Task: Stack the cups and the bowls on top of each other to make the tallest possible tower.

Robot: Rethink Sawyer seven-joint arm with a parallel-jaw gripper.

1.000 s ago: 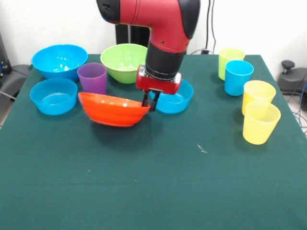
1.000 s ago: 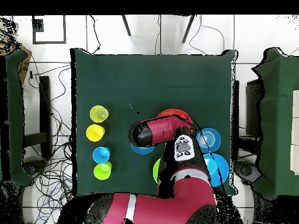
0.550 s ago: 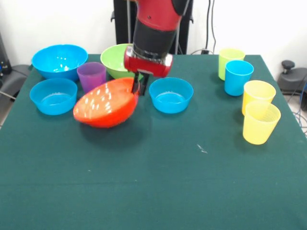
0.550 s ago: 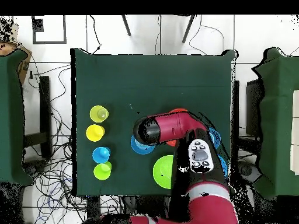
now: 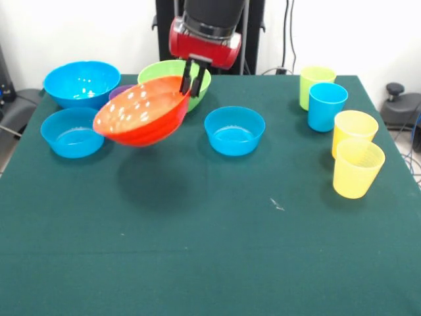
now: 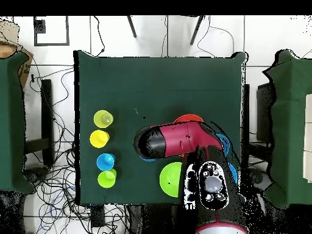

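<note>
Fingers (image 5: pixel 193 84) pinch the rim of the orange bowl (image 5: pixel 141 112), closed on it. The bowl hangs clear of the green surface (image 5: pixel 210 230), tilted, its open side turned toward the camera and up; its shadow lies on the cloth below. In the front view it hides most of the purple cup (image 5: pixel 120 91), of which only a sliver of rim shows behind the bowl's upper edge.

Lime green bowl (image 5: pixel 172 79) sits just behind the fingers, near the far edge of the surface. Large blue bowl (image 5: pixel 81 82) at the far left corner in the front view. One small blue bowl (image 5: pixel 71 131) near the left edge, upright on the cloth. Second small blue bowl (image 5: pixel 234 130) near the middle, to the right of the orange bowl and apart from it.

Four cups stand along the right edge in the front view: lime green cup (image 5: pixel 315 84) farthest back, blue cup (image 5: pixel 326 106) just in front of it, then two yellow cups (image 5: pixel 353 131) (image 5: pixel 357 167), close together, the nearer one overlapping the other in view.

Overhead: the arm (image 6: pixel 177 139) covers most of the middle blue bowl; only a slice of the orange bowl shows past it. The four cups form a line near the opposite edge.
</note>
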